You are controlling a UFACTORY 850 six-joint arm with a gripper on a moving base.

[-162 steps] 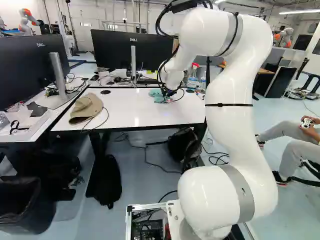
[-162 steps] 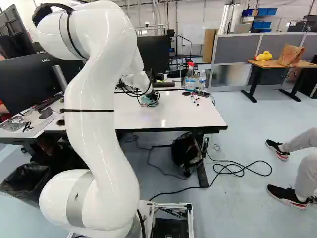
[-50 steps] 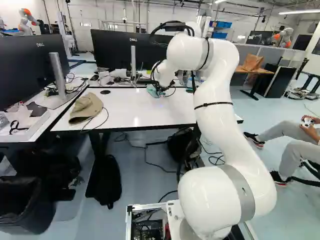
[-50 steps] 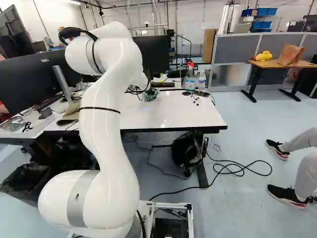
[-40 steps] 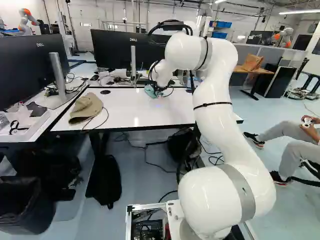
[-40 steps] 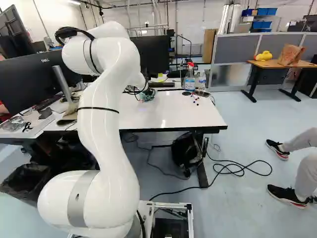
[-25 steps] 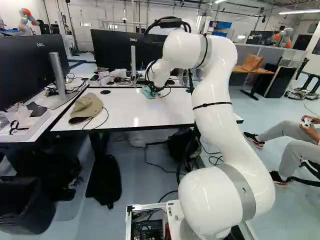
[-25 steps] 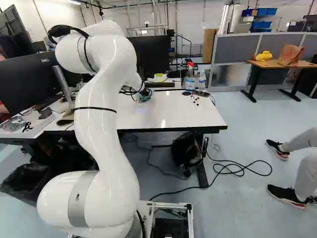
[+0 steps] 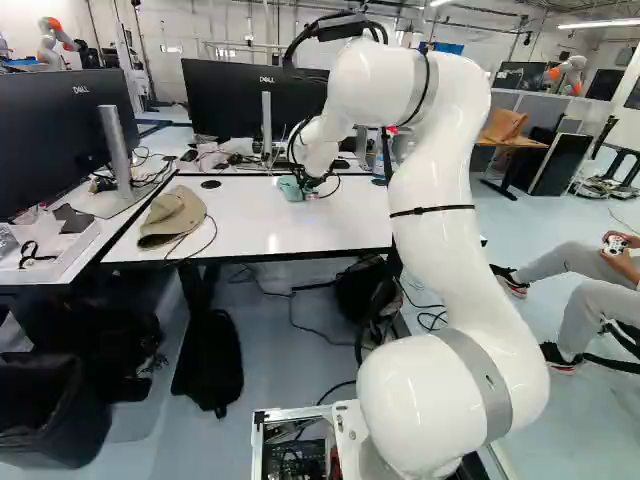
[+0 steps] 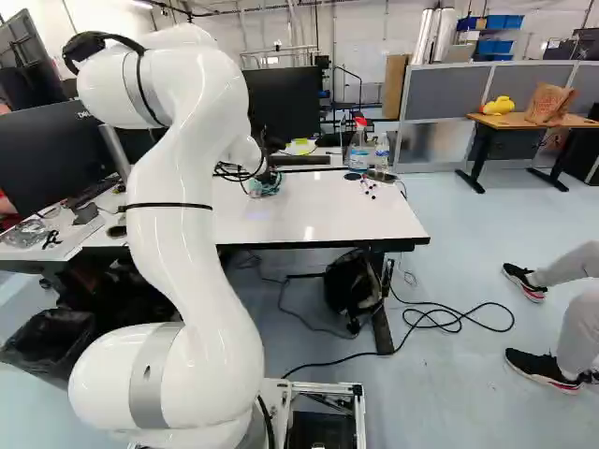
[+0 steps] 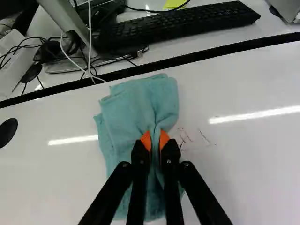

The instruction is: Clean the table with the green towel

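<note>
One white jointed arm (image 9: 440,240) reaches over the white, black-edged counter (image 9: 250,228). One tan cloth hat (image 9: 172,217) lies toward its left end, likely parked clear of the wiping. Farther on, the black claw (image 11: 155,139) is closed on the one blue-green cloth towel (image 11: 136,105), its two orange pads pinching a middle fold, probably so the spread cloth can rub the counter. Thin red and dark marks (image 11: 185,136) sit just beside it. Beyond are two bottles, one red-topped (image 10: 358,150), one clear (image 10: 382,152), and one black keyboard (image 11: 178,21).

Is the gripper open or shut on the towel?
Shut: in the wrist view, the gripper pinches a raised fold of the green towel, with an orange pad against it on each side.
</note>
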